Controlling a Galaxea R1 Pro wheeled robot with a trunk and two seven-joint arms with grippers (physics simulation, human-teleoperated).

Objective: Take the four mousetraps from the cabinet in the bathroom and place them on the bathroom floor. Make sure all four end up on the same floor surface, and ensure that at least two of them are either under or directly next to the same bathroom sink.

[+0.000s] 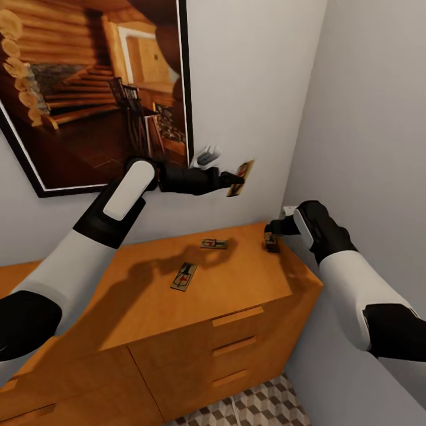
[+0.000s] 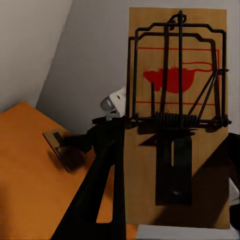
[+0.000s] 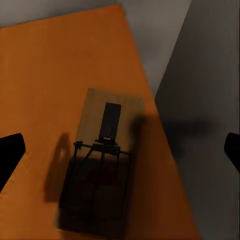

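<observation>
Corner of a room with pale grey walls; a large dark-framed print of a log-cabin interior point(image 1: 94, 89) hangs above the orange-brown wooden cabinet with bar-handled drawers point(image 1: 148, 307). A strip of cube-patterned tile floor point(image 1: 260, 408) shows at the cabinet's foot.

Left gripper point(image 1: 235, 177) is raised above the cabinet top and clamped on a tan wooden mousetrap with black wire and a red mouse print point(image 2: 175, 115), board held upright near the back wall. Right gripper point(image 1: 271, 236) hangs low over the cabinet's right rear corner, fingers spread wide either side of a second mousetrap with dark metal parts point(image 3: 102, 165), which lies flat near the edge by the side wall. Two more traps lie flat mid-top: one further back point(image 1: 213, 243), one nearer the front point(image 1: 184, 276).

Step in hand, as judged: right-arm pick. Advice: centre the board between the fingers, descend straight, close across the wooden edges rather than the wire. Watch wall clearance; the corner is tight. Lift clear before turning toward the floor.
</observation>
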